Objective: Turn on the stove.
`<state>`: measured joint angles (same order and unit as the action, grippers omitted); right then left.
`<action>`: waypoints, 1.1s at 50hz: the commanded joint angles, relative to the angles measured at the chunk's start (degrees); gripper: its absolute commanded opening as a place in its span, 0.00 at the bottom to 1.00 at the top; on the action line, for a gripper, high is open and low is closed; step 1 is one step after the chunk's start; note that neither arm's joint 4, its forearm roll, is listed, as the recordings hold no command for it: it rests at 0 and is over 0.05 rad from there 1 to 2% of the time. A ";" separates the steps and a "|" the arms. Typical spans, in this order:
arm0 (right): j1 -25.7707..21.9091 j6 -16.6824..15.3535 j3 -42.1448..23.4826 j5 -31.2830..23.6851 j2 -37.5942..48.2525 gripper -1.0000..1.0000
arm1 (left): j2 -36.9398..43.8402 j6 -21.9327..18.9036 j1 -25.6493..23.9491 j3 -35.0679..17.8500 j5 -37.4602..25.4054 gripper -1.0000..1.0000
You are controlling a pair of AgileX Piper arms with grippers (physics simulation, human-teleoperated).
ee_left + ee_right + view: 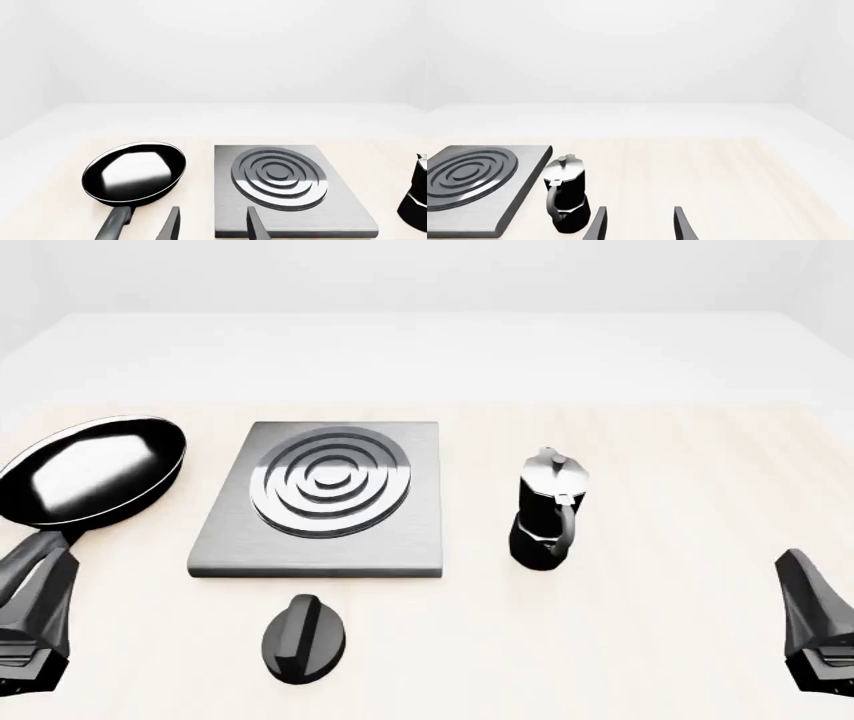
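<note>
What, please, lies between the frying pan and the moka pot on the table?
The stove lies between the frying pan and the moka pot; the front view shows this best.

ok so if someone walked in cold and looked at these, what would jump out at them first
Probably the stove, a grey metal slab with a ringed burner, sitting mid-table as the biggest thing in view. Next come the dark items around it: a glossy frying pan to its left, a moka pot standing upright to its right, and an oval knob lying apart on the near side. Both grippers wait open at the near corners, the left gripper and right gripper holding nothing.
</note>
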<state>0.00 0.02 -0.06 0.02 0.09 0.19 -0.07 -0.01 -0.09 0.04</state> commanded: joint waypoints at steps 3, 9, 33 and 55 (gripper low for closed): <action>0.08 0.18 -0.32 0.16 0.38 1.00 | 0.87 -1.30 0.43 -0.34 0.08 1.00; 0.12 0.95 -0.13 0.58 -0.02 1.00 | 4.59 -4.60 1.82 -1.21 0.14 1.00; -0.22 2.10 -0.51 2.04 -0.07 1.00 | 26.62 -4.66 -6.68 -13.49 -1.66 1.00; -0.28 1.70 -0.26 1.85 -0.07 1.00 | 43.10 -5.14 -12.41 -21.70 -3.93 1.00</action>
<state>-0.24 1.87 -0.34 1.87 0.02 36.48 -5.01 -10.49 -18.71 -3.72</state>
